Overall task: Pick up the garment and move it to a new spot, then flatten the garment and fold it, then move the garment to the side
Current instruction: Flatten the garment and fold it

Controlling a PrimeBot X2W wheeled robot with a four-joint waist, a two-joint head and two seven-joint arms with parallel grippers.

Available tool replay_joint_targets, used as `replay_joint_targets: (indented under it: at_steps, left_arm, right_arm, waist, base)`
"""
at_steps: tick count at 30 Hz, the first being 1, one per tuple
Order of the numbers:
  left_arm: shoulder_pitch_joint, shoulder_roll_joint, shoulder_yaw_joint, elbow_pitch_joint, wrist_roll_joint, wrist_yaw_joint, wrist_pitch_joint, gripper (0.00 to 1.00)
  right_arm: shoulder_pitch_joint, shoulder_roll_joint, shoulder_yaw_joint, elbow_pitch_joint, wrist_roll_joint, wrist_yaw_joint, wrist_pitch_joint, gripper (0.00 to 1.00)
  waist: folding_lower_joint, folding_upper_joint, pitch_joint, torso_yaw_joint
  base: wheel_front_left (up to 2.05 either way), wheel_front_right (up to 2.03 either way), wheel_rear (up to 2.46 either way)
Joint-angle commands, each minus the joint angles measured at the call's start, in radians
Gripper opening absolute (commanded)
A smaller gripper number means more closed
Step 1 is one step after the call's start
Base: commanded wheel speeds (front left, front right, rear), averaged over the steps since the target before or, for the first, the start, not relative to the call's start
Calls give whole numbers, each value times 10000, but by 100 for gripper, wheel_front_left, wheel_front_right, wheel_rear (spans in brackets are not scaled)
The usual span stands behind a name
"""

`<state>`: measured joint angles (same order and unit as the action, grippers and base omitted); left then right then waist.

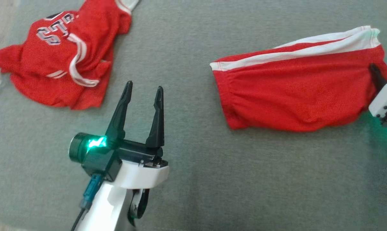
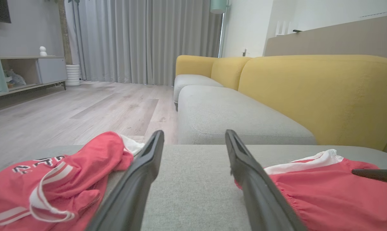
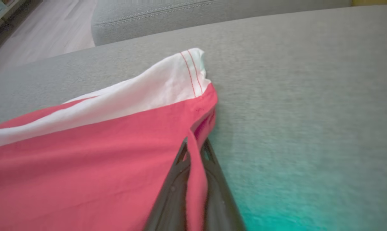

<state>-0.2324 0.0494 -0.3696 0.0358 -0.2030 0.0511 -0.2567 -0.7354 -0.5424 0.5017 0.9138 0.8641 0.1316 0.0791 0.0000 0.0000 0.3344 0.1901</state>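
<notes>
Red shorts (image 1: 296,93) are laid folded on the right of the grey cushion (image 1: 193,179), white side stripe along the far edge. The right tool (image 1: 373,68) is clamped on the hem at the shorts' right end, with a fold of red cloth pinched between its fingers. This is likely so the right end can be lifted and folded over toward the left end.

The left tool (image 1: 144,86) is spread wide with nothing in it. It is held above bare cushion between the shorts and a crumpled red jersey (image 1: 58,64), well apart from both, and is judged parked out of the way. The jersey is heaped at the far left.

Views:
- **Right wrist view:** the pinch is settled here, with shorts cloth (image 3: 100,160) seen running between the closed right tool (image 3: 195,142).
- **Head view:** the grip is hard to judge, as one dark finger is made out over the hem. The overall layout is given from above.
- **Left wrist view:** the room is supplied. The left tool (image 2: 194,133) gapes over the cushion, with shorts (image 2: 334,195) to the right and jersey (image 2: 52,186) to the left. A yellow sofa back (image 2: 325,96) and wood floor (image 2: 68,112) lie beyond.

The fold looks unfinished; the move aside is judged pending.
</notes>
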Motion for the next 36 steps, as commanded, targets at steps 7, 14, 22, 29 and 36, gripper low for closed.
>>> replay_joint_targets:
  at_steps: [7,14,22,29,36]
  left_arm:
    - [208,12,632,-433,271,-188,-51,100]
    - [410,10,725,-373,296,-317,-51,100]
    - [678,10,641,-177,266,-385,-51,100]
    - [922,9,603,-55,172,-358,-51,100]
    - [1034,9,505,-57,20,-278,-51,100]
  right_arm:
    - [289,-677,235,-42,109,-9,-793,0]
    - [479,-1303,209,-93,125,-9,-1431,0]
    - [693,-1100,383,-1133,429,-9,-1731,0]
    - [980,-683,699,-2698,432,-9,-1799,0]
    - [1315,806,925,-3967,-316,-9,-1824,0]
  waist:
    - [0,0,-608,-1187]
    - [0,0,-937,-1804]
    - [0,0,-1283,-1932]
    - [0,0,-1609,-1880]
    - [0,0,-1776,-1680]
  base:
    - [0,0,0]
    - [0,0,0]
    - [0,0,0]
    - [0,0,0]
    - [0,0,0]
